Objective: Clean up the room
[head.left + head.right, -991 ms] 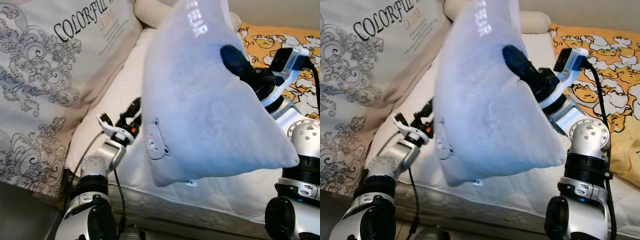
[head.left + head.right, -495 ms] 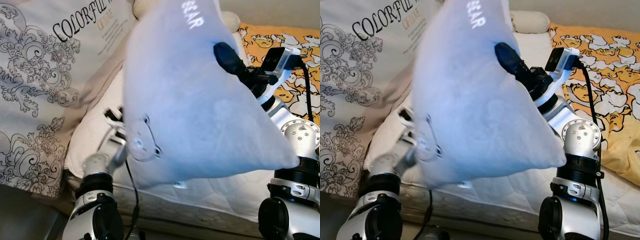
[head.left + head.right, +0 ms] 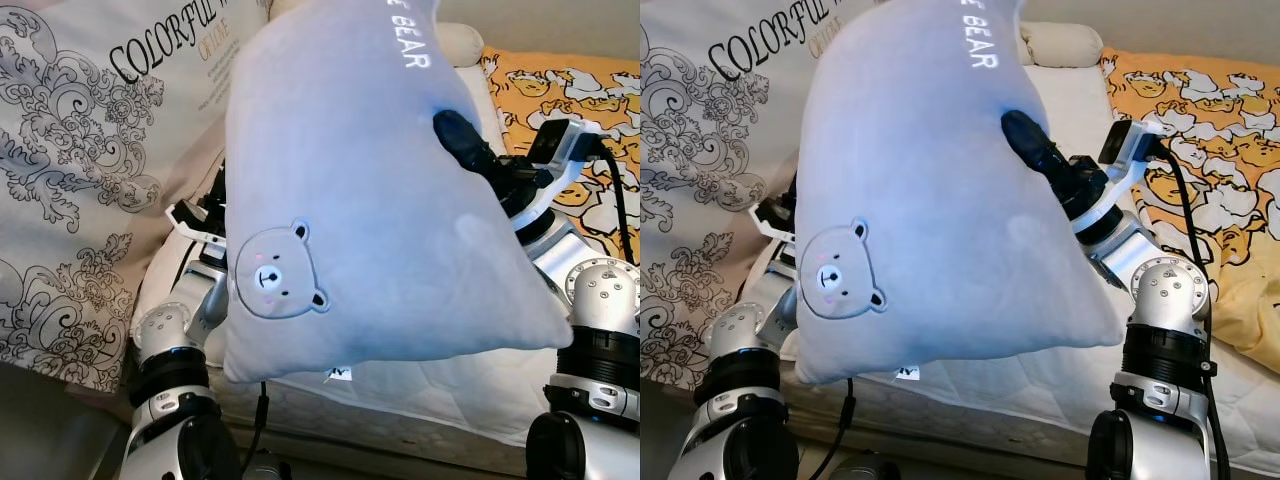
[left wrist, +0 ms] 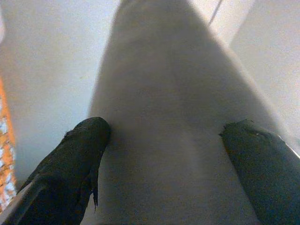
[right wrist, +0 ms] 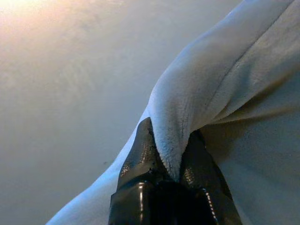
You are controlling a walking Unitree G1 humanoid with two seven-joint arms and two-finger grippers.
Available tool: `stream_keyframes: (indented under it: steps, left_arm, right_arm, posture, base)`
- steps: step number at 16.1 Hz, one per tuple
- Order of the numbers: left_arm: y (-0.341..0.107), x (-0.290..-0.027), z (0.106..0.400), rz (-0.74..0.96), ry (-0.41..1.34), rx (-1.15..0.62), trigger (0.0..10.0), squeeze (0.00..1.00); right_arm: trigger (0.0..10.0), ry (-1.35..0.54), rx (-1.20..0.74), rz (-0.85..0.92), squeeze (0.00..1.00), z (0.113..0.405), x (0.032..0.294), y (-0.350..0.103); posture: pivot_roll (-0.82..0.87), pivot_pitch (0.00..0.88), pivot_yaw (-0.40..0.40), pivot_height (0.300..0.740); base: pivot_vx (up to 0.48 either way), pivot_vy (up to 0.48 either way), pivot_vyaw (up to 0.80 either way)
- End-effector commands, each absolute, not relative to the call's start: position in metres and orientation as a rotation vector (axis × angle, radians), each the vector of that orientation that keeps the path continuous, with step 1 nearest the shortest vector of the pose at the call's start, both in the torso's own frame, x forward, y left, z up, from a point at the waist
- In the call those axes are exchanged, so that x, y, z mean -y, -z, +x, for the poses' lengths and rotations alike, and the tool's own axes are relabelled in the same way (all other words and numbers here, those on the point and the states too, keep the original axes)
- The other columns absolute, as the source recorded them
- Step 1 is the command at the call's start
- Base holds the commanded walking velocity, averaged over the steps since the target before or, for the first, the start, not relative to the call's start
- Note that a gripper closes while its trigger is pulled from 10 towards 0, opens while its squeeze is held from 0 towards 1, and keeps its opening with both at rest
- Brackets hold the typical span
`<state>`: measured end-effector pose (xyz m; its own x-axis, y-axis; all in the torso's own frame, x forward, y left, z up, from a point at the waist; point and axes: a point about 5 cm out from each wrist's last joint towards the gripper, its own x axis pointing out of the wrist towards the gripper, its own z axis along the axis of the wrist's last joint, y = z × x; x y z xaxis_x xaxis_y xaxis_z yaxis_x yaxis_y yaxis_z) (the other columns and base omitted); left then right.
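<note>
Beside the bed, the robot is holding a large pale grey pillow up in the air in front of itself, the cushion blocking much of the mattress behind it. An embroidered bear face is sitting at about 8 o'clock on the pillow's front, and white lettering reading "BEAR" is running along its upper edge at roughly 12 o'clock.

The right gripper is pinching a fold of the pillow's fabric between its two black fingers, at about 3 o'clock on the cushion as seen from the head camera (one black finger is lying across the front face). The left gripper is reaching in from about 9 o'clock, its fingers spread wide behind the pillow's grey edge; whether they are actually pressing the fabric cannot be told.

At 10 o'clock of the scene, a white quilt printed with grey scrollwork and the word "COLORFUL" is lying draped against the bed. At 2 o'clock, an orange bedsheet with cartoon figures is covering the far side of the mattress, and a cream bolster is resting at the head of the bed.
</note>
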<state>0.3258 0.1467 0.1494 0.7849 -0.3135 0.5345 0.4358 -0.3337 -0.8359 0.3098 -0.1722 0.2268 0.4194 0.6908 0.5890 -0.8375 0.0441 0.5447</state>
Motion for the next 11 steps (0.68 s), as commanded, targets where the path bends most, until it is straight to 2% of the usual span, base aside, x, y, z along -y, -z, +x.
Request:
stream_keyframes:
  steps: [1,4,5,6,7,8,9,10,11]
  left_arm:
    - [-0.155,-0.150,0.325,-1.753,0.775,0.114,10.0,1.00]
    - [-0.157,-0.154,0.325,-1.764,0.761,0.135,10.0,1.00]
    - [-0.159,-0.154,0.324,-1.764,0.770,0.125,10.0,0.88]
    - [-0.160,-0.147,0.323,-1.730,0.801,0.073,10.0,0.81]
    - [-0.161,-0.137,0.322,-1.696,0.836,0.019,10.0,0.67]
    - [-0.160,-0.133,0.321,-1.664,0.840,-0.007,10.0,0.38]
    - [-0.145,-0.125,0.328,-1.546,0.721,-0.102,10.0,0.00]
    - [-0.140,-0.126,0.330,-1.513,0.678,-0.107,10.0,0.00]
    - [-0.128,-0.126,0.333,-1.304,0.582,-0.158,10.0,0.00]
  right_arm:
    - [0.0,-1.131,0.201,0.963,0.00,0.311,0.179,-0.226]
    - [0.0,-1.101,0.192,0.961,0.00,0.311,0.182,-0.221]
    - [0.0,-1.094,0.186,0.960,0.00,0.310,0.183,-0.219]
    - [0.0,-1.096,0.182,0.959,0.00,0.309,0.182,-0.218]
    - [0.0,-1.100,0.181,0.960,0.00,0.309,0.181,-0.218]
    - [0.0,-1.105,0.183,0.961,0.00,0.309,0.180,-0.219]
    - [0.0,-1.120,0.198,0.958,0.00,0.310,0.178,-0.223]
    - [0.0,-1.121,0.202,0.955,0.00,0.310,0.178,-0.225]
    - [0.0,-1.110,0.190,0.922,0.00,0.312,0.178,-0.226]
  posture:
    - [0.05,0.000,0.023,0.740]
    - [0.05,0.000,0.025,0.740]
    - [0.05,0.000,0.024,0.740]
    - [0.05,0.000,0.024,0.740]
    - [0.05,0.000,0.024,0.740]
    - [0.05,0.000,0.024,0.740]
    - [0.05,0.000,0.028,0.740]
    - [0.05,0.000,0.029,0.740]
    - [0.05,0.000,0.031,0.740]
  base:
    - [0.000,0.000,0.00]
    - [0.000,0.000,0.00]
    - [0.000,0.000,0.00]
    - [0.000,0.000,0.00]
    - [0.000,0.000,0.00]
    - [0.000,0.000,0.00]
    - [0.000,0.000,0.00]
    - [0.000,0.000,0.00]
    - [0.000,0.000,0.00]
